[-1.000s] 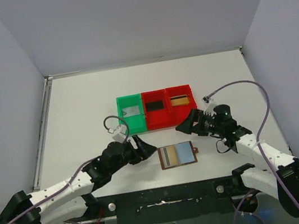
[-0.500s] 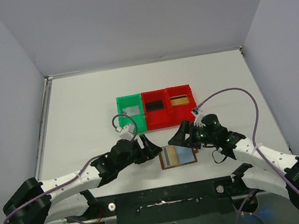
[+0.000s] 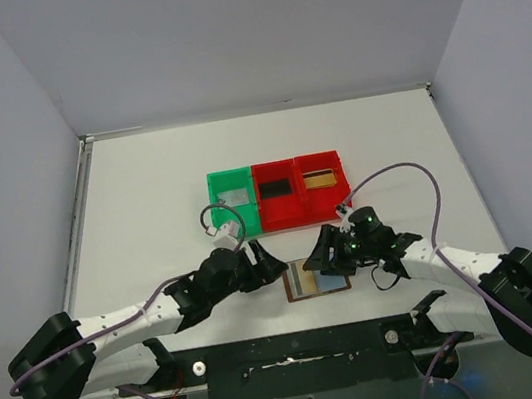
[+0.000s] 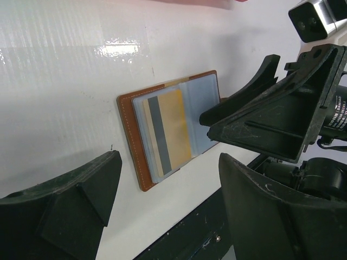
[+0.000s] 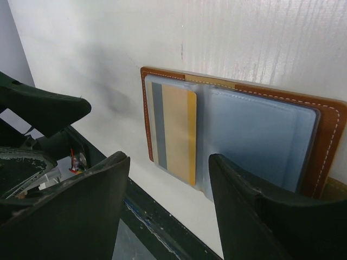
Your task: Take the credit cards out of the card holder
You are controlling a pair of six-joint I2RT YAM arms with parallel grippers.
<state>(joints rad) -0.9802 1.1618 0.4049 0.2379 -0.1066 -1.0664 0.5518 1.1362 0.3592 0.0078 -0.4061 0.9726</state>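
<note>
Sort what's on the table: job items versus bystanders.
Job: card holder, open; gold card in its sleeve; left gripper and right gripper, both at it.
Lying about: green bin; middle red bin; right red bin.

Top camera looks down — wrist cameras closely share the card holder [image 4: 129,142].

The card holder [image 3: 320,285] lies opened flat on the table [image 3: 144,198], near its front edge, with a card [image 5: 176,127] tucked in its left half. The left gripper [image 3: 270,264] hangs just to its left — the right gripper [image 3: 315,254] over its back edge. Behind them, three bins [image 3: 283,220] stand side by side.
</note>
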